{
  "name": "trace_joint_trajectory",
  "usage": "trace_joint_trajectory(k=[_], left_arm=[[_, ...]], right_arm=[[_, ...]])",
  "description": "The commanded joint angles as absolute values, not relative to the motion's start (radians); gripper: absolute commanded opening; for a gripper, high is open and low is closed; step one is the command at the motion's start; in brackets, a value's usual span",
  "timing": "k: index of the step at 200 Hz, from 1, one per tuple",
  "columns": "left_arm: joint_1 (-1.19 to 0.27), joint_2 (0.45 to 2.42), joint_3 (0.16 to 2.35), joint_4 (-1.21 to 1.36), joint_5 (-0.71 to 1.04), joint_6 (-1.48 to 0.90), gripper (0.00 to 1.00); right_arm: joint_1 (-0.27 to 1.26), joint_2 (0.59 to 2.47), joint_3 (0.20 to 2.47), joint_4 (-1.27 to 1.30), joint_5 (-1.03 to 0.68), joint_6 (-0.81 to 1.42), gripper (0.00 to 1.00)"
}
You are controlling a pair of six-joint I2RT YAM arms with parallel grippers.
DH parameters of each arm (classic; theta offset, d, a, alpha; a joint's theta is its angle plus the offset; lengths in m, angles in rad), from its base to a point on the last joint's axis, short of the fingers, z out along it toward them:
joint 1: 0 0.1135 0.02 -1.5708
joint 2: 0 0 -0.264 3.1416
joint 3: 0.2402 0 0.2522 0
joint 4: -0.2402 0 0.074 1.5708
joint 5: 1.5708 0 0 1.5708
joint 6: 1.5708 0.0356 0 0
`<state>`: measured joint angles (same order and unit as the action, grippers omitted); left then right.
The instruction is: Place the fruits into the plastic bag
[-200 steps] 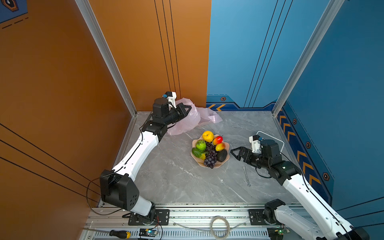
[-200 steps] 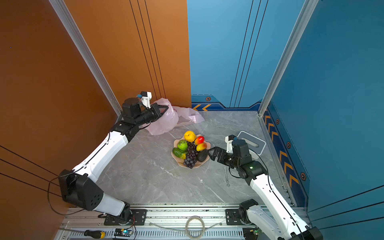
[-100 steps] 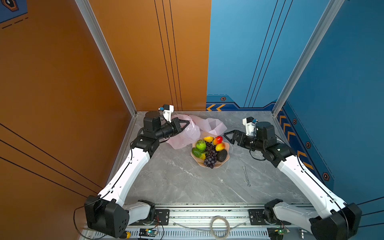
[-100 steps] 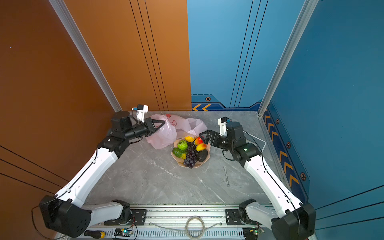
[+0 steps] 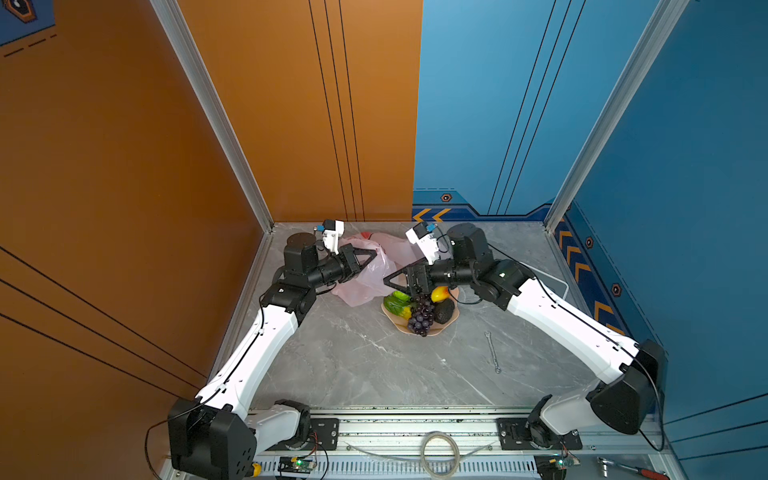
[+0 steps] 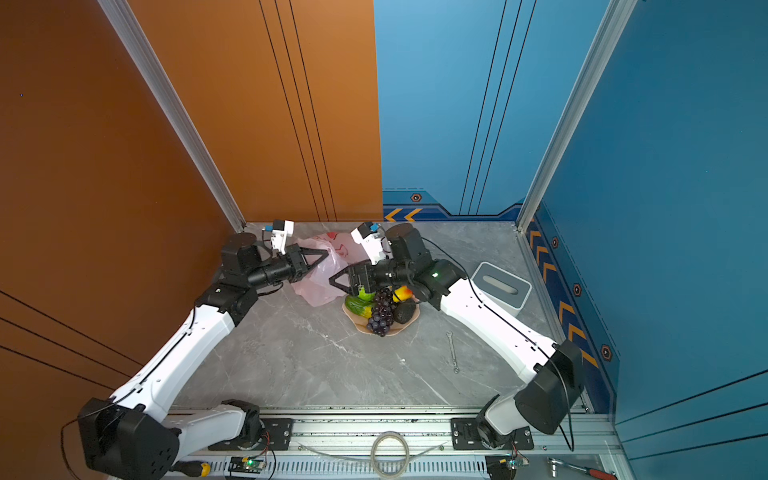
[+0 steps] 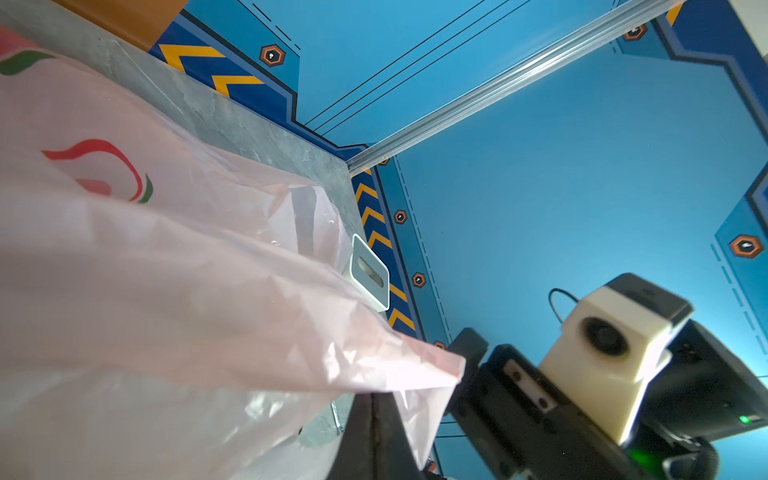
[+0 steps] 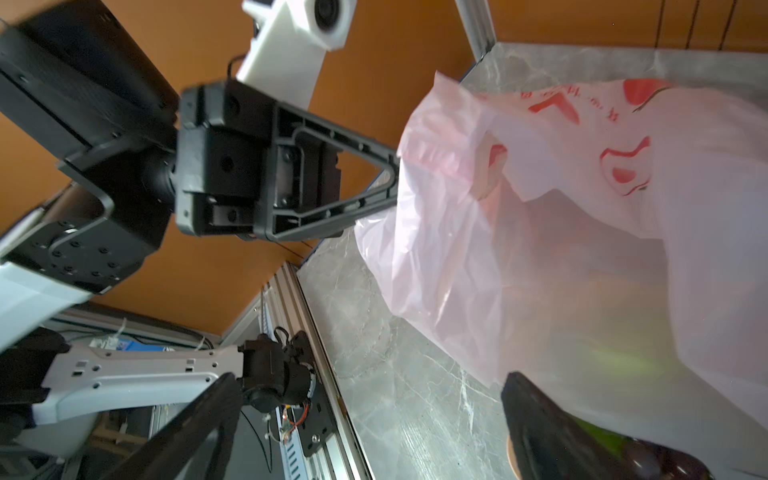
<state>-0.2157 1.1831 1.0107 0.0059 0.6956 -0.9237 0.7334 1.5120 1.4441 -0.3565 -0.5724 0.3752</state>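
Note:
The pale-pink plastic bag hangs off the table at the back left. My left gripper is shut on its upper edge. The left wrist view shows the closed fingers pinching the film. The fruits lie in a peach bowl: purple grapes, a black avocado, green ones and a red-yellow one. My right gripper is open and empty above the bowl's far edge. It sits beside the bag's upper part.
A steel wrench lies on the marble table to the right of the bowl. A grey box with a slot stands near the right wall. Orange and blue walls close in the back and sides. The rail with cables runs along the front.
My right arm swung from the right of the bowl up and left, over the bowl toward the bag. My left arm drew the held bag forward, nearer the bowl.

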Motion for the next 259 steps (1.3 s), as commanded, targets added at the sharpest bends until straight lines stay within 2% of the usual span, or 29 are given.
trace_joint_trajectory(k=[1,35,59,76,99,127,141,169,180,189,197,221,242,259], left_arm=[[-0.207,1.162,0.982,0.087,0.735,-0.984,0.0],[-0.202,1.141,0.958,0.093,0.741,-1.001,0.0],[-0.198,1.118,0.938,0.101,0.744,-1.014,0.0],[-0.19,1.112,0.937,0.085,0.749,-1.012,0.0],[-0.189,1.106,0.944,0.085,0.762,-1.026,0.0],[-0.191,1.101,0.952,0.092,0.767,-1.043,0.0],[-0.189,1.099,0.95,0.1,0.77,-1.053,0.0],[-0.189,1.083,0.921,0.139,0.772,-1.09,0.0],[-0.186,1.077,0.909,0.154,0.775,-1.106,0.0],[-0.181,1.071,0.899,0.167,0.781,-1.118,0.11],[-0.178,1.067,0.892,0.186,0.789,-1.133,0.27],[-0.166,1.06,0.868,0.253,0.816,-1.192,0.57],[-0.16,1.07,0.868,0.266,0.842,-1.204,0.73],[-0.156,1.085,0.87,0.264,0.851,-1.201,0.77]], right_arm=[[0.75,1.551,1.497,-0.361,-0.569,0.304,0.93],[0.758,1.599,1.519,-0.332,-0.507,0.292,0.85],[0.761,1.626,1.53,-0.322,-0.451,0.28,0.74],[0.771,1.626,1.532,-0.321,-0.384,0.273,0.74],[0.793,1.611,1.53,-0.317,-0.305,0.243,0.82],[0.803,1.638,1.558,-0.309,-0.326,0.256,0.78],[0.811,1.648,1.554,-0.284,-0.33,0.259,0.68],[0.824,1.655,1.539,-0.234,-0.349,0.265,0.25],[0.825,1.657,1.536,-0.225,-0.341,0.267,0.19],[0.828,1.656,1.536,-0.223,-0.339,0.267,0.16],[0.829,1.655,1.537,-0.222,-0.336,0.267,0.13],[0.831,1.651,1.536,-0.222,-0.337,0.263,0.06],[0.833,1.648,1.536,-0.223,-0.359,0.259,0.05],[0.835,1.652,1.543,-0.233,-0.393,0.252,0.04]])
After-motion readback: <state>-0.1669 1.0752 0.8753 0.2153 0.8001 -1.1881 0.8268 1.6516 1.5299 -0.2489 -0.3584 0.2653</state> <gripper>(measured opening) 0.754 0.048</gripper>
